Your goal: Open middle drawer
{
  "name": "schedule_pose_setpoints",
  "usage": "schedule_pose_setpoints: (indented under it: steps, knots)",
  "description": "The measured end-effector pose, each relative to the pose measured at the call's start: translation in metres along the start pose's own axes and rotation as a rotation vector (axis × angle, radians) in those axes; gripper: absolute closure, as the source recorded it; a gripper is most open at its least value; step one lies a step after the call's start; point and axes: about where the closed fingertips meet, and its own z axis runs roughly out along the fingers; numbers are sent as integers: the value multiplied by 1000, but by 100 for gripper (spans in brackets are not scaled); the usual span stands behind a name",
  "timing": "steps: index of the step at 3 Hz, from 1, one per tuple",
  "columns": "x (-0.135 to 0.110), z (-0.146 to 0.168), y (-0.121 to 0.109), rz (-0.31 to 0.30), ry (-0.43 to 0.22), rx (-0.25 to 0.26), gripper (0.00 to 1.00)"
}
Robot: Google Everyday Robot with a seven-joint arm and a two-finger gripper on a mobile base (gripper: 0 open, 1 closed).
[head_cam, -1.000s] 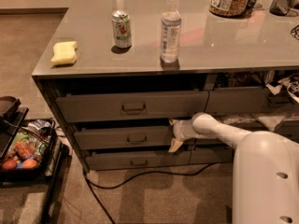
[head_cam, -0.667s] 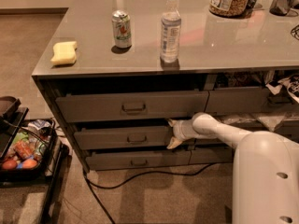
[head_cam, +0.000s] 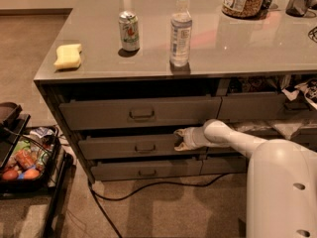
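Grey tabletop point(head_cam: 247, 48) spans our view. Beneath it, at six o'clock from the top drawer point(head_cam: 99, 114), the middle drawer point(head_cam: 114, 148) looks only slightly drawn out. Our claw point(head_cam: 184, 139) sits at the front's right end, three o'clock from the pull point(head_cam: 145, 148); spread or pinching, we cannot tell. Hardly anything has shifted this past second, so we judge the opening barely begun.

Dim, warm overhead light. Pale glare streaks on the far countertop point(head_cam: 257, 48), reddish patch right of the bottle point(head_cam: 181, 31). Deep shadow under the counter overhang. Gripper point(head_cam: 182, 139) at the middle drawer point(head_cam: 114, 148) right end, half in shade.
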Motion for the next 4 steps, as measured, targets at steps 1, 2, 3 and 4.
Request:
schedule_pose_setpoints:
  steps: [1,2,3,4]
  knots:
    - [0,0,0,0,0,0,61]
    - [0,0,0,0,0,0,60]
    - [0,-1,1,1,-1,-6,57]
    - [-1,-3,-1,6,-2,-5,56]
